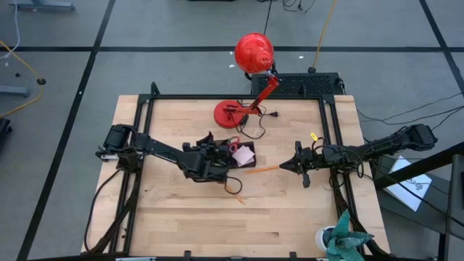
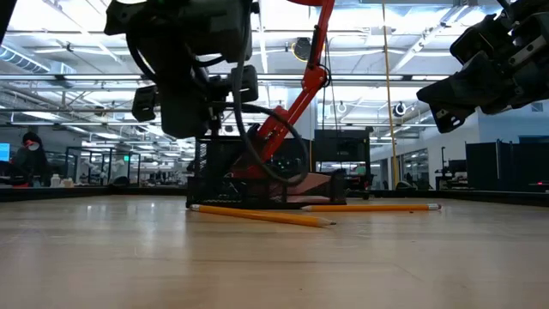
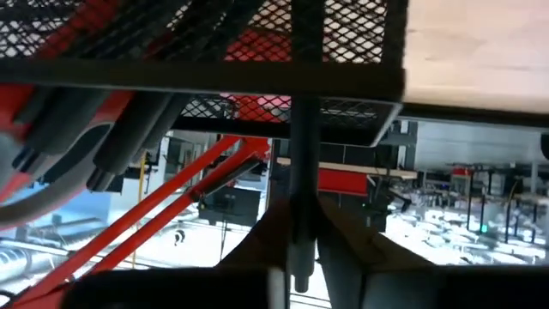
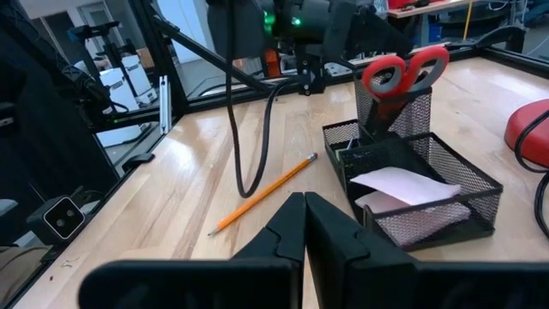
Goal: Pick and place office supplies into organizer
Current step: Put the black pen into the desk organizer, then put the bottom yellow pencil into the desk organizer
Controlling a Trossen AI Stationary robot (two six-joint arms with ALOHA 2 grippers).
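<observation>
My right gripper is hanging clenched and empty near an orange pencil. My left gripper is hovering over the organizer, seemingly pinching a black pen. Red-handled scissors are standing inside.

The high view looks straight down on the whole desk. The low view sits at desk height and looks level toward the room. The left wrist view is very close to the organizer. The right wrist view shares this organizer, at its right.
</observation>
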